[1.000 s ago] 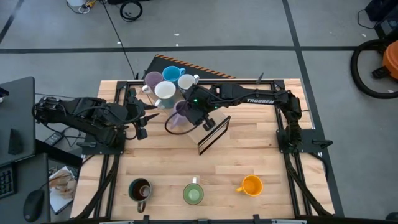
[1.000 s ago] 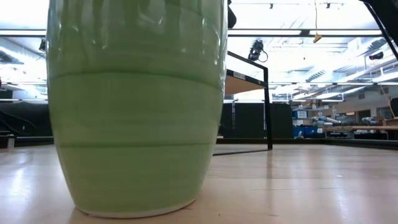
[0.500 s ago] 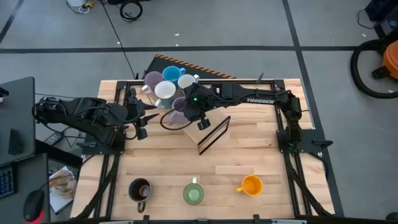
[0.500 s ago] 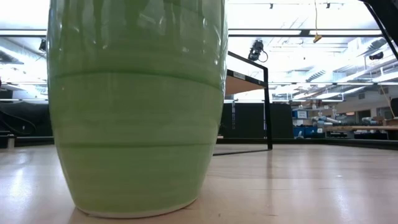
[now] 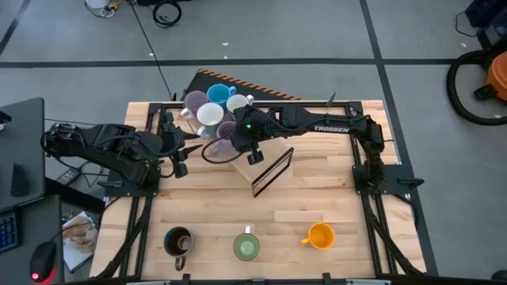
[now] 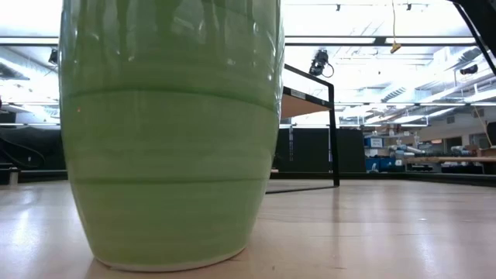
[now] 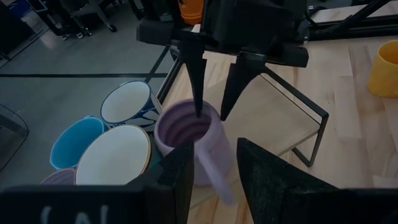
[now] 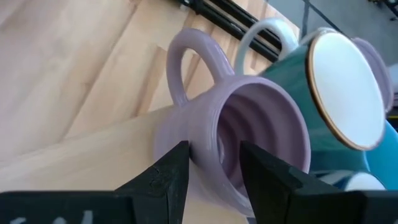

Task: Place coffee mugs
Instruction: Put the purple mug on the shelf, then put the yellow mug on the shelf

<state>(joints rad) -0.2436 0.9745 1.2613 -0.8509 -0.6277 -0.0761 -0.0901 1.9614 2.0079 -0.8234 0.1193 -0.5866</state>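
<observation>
Lilac mug [image 8: 236,134] — rim (clawed) crowded

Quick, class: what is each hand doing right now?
Left hand: open, holding nothing, waiting near the table's left edge.
Right hand: fingers straddle the lilac mug rim; whether gripped cannot be told.

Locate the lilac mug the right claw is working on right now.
In the high view the lilac mug sits at the table's far side, left of centre, beside the mug cluster, with the right claw straddling its rim.
</observation>
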